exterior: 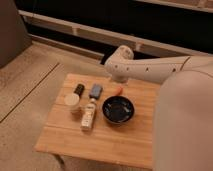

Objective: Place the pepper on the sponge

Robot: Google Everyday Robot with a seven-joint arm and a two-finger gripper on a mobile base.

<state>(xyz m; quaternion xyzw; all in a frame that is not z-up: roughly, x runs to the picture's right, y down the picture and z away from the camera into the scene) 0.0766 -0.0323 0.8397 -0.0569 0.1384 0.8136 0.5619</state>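
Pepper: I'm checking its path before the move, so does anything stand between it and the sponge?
Nothing visible does. The pepper lies beside the sponge with only bare table between them. The bowl sits nearer the camera, off that line. The tool hangs well above the pepper.

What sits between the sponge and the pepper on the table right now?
Nothing: the camera view shows only bare table wood between the sponge and the pepper. The gripper hangs well above the pepper.

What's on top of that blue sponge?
Nothing: the sponge is bare on top. The pepper lies apart beside it, its far end in plain view below the gripper hanging over it.
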